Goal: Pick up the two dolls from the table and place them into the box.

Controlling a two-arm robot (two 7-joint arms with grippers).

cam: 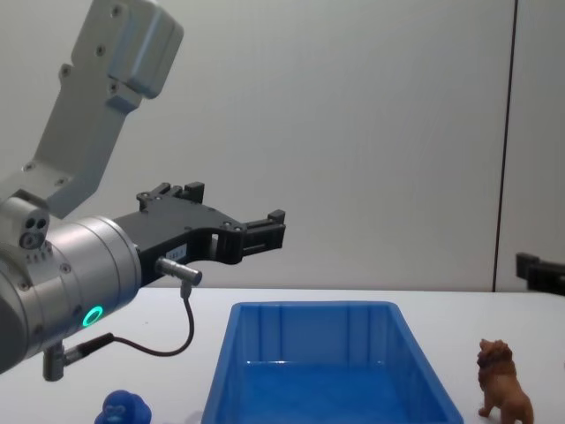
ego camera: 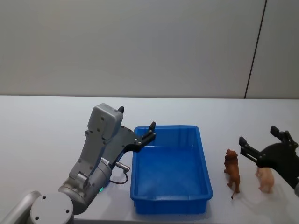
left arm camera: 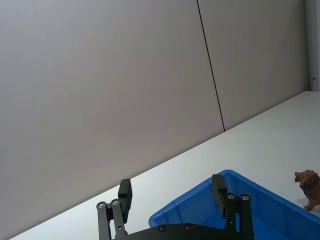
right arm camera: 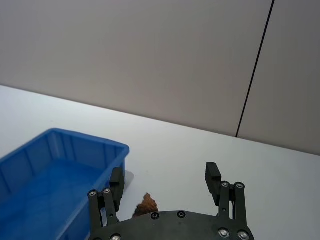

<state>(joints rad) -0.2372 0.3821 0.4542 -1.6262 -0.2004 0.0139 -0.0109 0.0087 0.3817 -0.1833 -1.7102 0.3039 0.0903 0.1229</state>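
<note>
The box (ego camera: 171,206) is set on the desk (ego camera: 46,121); the lion (ego camera: 232,171) is stood outside it, just to its right, and the blue figure (cam: 124,409) to its left. The left gripper (ego camera: 136,116) is held over the box's rear left corner and the right gripper (ego camera: 257,134) beside the lion, both with jaws apart.

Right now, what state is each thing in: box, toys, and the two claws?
Box: upright, nothing inside.
Lion: standing on the table, right of the box, unheld.
Blue toy: on the table, left of the box, unheld.
Tan toy: standing beside the lion, unheld.
Left gripper: open, empty, raised by the box.
Right gripper: open, empty, raised by the lion.
</note>
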